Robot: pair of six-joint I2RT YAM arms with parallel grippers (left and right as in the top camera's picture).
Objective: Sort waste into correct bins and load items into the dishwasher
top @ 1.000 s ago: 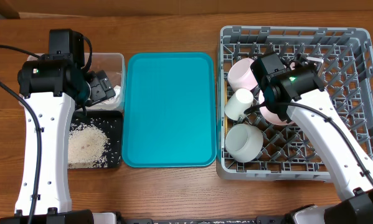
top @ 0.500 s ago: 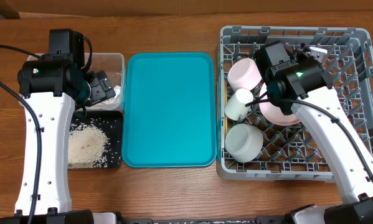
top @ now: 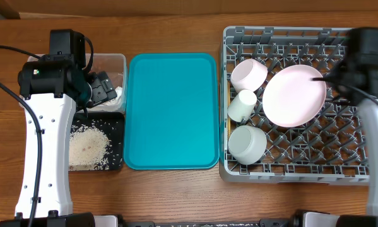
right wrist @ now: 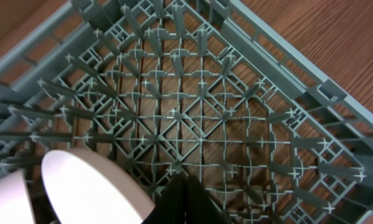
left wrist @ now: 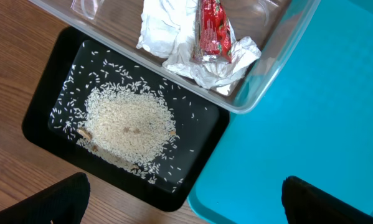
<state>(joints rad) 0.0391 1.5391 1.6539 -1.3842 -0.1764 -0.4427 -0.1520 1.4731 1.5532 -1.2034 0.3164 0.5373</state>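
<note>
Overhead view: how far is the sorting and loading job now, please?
Done: loose white rice lies in the shallow black tray; crumpled white tissue and red wrapper in the clear plastic tub; round pale pink plate, pink cup, small white cup and white bowl in the grey pegged dish rack. In hand: nothing; left gripper open, right gripper shut, empty. Left: perhaps chopsticks, which I cannot make out.

Table (top: 176, 189) under rack (top: 289, 177), teal tray (top: 173, 110), bins (top: 110, 57)

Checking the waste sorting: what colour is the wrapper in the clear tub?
Red. The wrapper shows best in the left wrist view.
</note>
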